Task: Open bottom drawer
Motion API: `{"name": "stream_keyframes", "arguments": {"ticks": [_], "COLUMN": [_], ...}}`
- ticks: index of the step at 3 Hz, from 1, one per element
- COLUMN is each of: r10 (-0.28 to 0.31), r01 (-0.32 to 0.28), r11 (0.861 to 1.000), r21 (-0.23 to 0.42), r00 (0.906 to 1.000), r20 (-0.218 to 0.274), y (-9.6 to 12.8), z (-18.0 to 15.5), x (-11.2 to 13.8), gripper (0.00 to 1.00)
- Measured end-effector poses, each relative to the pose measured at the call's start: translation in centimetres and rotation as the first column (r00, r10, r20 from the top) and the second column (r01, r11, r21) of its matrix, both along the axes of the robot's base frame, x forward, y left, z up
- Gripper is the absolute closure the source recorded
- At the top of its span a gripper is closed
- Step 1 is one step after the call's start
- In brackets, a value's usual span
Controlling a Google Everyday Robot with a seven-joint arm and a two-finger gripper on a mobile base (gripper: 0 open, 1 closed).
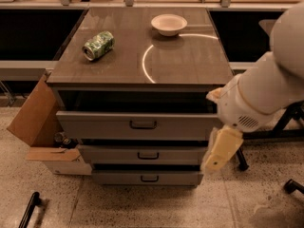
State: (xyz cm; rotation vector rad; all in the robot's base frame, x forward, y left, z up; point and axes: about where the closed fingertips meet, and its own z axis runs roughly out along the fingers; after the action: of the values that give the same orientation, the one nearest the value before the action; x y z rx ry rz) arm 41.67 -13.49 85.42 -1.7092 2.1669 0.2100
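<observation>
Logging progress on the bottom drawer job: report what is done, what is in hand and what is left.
Done: nothing that shows; the bottom drawer sits tucked back under the middle drawer, its handle untouched. In hand: the gripper hangs off the cabinet's right front corner, level with the lower drawers, clear of the handle. Left: reach the handle, grasp it and pull the drawer out.

Three drawers (pixel 109 125) (pixel 114 155) (pixel 118 177), one can (pixel 98 45), one bowl (pixel 168 24), one box (pixel 35 115), one gripper (pixel 213 163) beside the drawers.

Cream gripper (pixel 212 161) right of the grey bottom drawer (pixel 147 177); green mottled can (pixel 98 45), white bowl (pixel 168 23), brown box (pixel 34 117), speckled beige floor (pixel 142 208).
</observation>
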Motion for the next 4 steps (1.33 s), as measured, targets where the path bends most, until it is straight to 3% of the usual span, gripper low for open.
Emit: {"name": "stream_keyframes", "arguments": {"ticks": [1, 2, 3, 4], "r10": [0.091, 0.152, 0.152, 0.134], "r01": [-0.086, -0.138, -0.138, -0.122], "r11": [0.988, 0.975, 0.975, 0.983], "r21": [0.131, 0.174, 0.174, 0.138], "r00": [0.9953, 0.9854, 0.9854, 0.9875], "r20": [-0.033, -0.075, -0.075, -0.082], "y": [7.7, 11.9, 11.9, 11.6], "z": [-6.9, -12.0, -12.0, -14.9], "x": [-2.8, -5.4, -5.4, -4.7], "gripper": [0.00, 0.00, 0.00, 0.00]}}
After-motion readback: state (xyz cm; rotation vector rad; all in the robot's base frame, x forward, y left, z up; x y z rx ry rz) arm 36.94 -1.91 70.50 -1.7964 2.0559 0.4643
